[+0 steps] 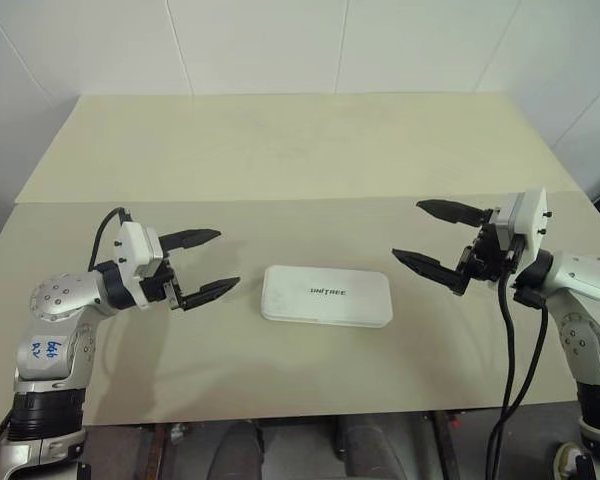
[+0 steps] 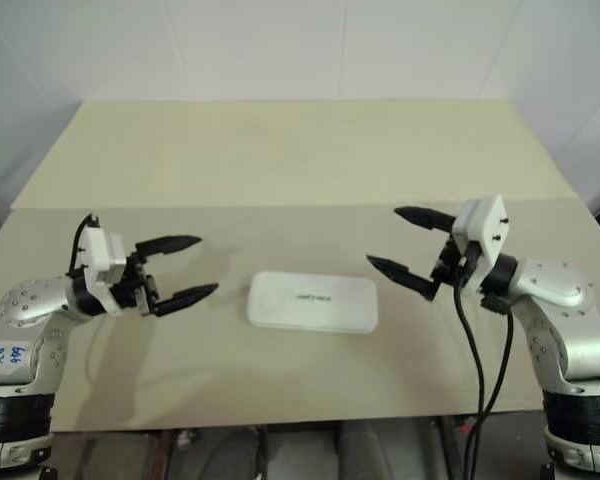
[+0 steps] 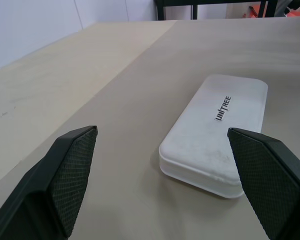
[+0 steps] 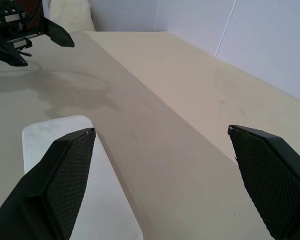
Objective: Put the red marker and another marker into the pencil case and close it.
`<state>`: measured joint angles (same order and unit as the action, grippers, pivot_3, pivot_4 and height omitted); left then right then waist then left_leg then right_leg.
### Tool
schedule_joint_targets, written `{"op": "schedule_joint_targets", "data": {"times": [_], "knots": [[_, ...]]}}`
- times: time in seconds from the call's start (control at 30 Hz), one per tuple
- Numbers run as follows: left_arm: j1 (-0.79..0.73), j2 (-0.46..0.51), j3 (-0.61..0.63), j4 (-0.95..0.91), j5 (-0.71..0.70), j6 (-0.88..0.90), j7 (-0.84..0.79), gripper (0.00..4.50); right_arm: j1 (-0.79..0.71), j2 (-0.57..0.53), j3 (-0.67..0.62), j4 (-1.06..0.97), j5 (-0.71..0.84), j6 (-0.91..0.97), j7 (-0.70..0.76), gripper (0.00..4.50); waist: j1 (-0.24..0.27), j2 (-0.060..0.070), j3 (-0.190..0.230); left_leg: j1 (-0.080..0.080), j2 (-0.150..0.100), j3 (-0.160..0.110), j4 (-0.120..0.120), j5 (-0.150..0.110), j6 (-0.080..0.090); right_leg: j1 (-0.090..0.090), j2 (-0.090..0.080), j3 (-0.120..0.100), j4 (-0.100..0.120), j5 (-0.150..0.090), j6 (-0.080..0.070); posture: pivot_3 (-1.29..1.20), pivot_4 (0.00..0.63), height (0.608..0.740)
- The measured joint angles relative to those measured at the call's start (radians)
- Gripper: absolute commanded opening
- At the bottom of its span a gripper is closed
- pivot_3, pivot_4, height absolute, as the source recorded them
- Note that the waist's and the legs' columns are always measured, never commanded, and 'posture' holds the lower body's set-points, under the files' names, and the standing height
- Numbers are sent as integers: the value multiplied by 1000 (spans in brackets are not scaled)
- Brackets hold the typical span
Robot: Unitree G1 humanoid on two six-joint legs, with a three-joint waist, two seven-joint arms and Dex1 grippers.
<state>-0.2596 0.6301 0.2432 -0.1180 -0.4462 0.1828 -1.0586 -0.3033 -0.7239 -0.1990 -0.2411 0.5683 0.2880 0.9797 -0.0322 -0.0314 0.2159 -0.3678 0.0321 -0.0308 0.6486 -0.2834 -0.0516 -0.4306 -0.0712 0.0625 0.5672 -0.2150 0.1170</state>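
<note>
"UNITREE" lettering on pencil case (image 1: 326, 296) lid

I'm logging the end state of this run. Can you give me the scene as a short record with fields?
pencil case: closed, lid down, flat on the table, lettering up
markers: none visible outside the case
left gripper: open, beside the case, holding nothing
right gripper: open, on the case's other side, holding nothing
contact: neither gripper touches the case

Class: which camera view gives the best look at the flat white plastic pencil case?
The left wrist view: the flat white plastic pencil case looms large, shut, lettering readable. Both eye views show it whole but small, lying between the claws. The right wrist view catches much of it, partly behind a finger.
</note>
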Motion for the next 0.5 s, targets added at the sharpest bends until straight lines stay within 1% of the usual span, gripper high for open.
{"op": "schedule_joint_targets", "data": {"times": [0.1,0.27,0.5], "knots": [[-19,-4,-12,-6,-9,1,12,4480,13,-11,-1,-1,-7,-2,16,4500,2,0,0,0,0,0,0,0,0,0,0,0,0,0,0,0,150,740],[-75,-35,-57,-29,-21,17,50,4480,81,-53,-7,-7,-13,-3,45,4500,5,0,0,-1,-1,0,3,0,0,1,0,0,-1,0,1,0,150,740],[-137,-51,-121,-30,-39,42,51,4480,160,-64,-56,-72,-6,25,15,4500,-3,0,0,0,0,0,1,0,0,1,0,0,0,0,1,0,150,740]]}}
